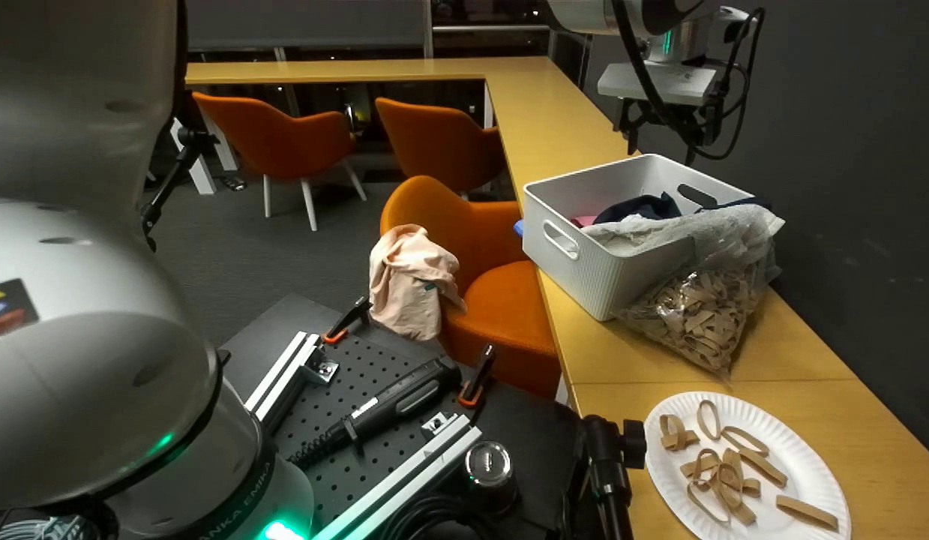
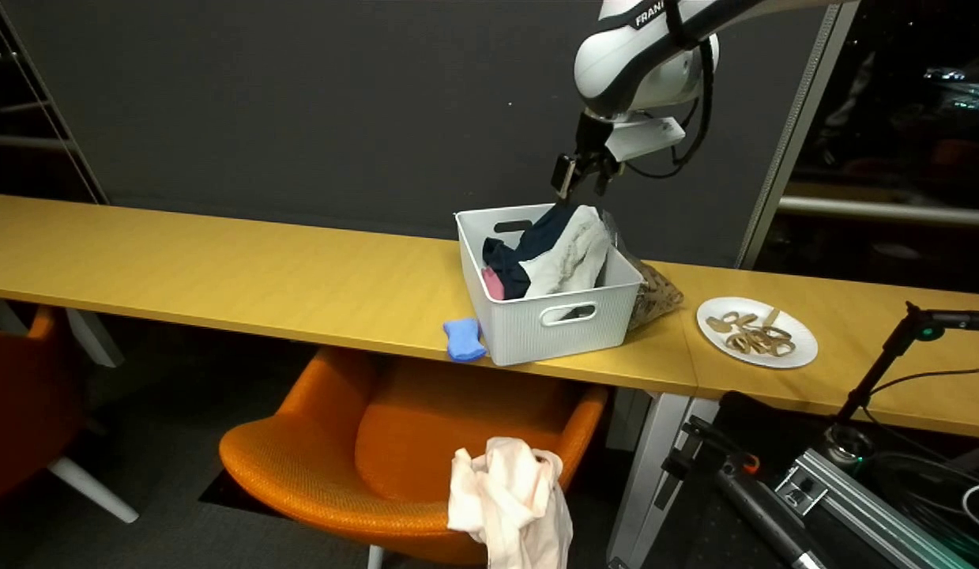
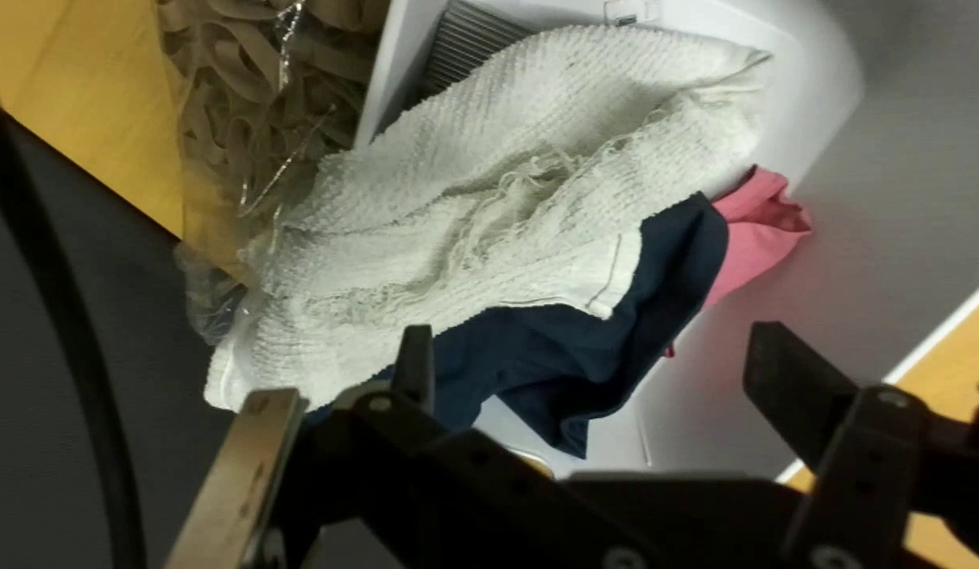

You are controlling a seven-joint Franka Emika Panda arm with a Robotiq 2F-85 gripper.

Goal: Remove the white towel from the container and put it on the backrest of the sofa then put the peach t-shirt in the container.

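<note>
Hovering over a bin [image 2: 529, 338], the gripper [image 3: 592, 344] gapes. A white towel [image 3: 473, 213] lies partly inside; a shirt [image 2: 511, 494] drapes the sofa [image 2: 449, 431].

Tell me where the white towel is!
In an exterior view, the white towel lies mostly in the right half of the container, overlapping a dark blue cloth, beside the bag of brown bands.

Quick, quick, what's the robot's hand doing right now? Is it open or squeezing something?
Hand: open, holding nothing, not even the white towel.
</note>
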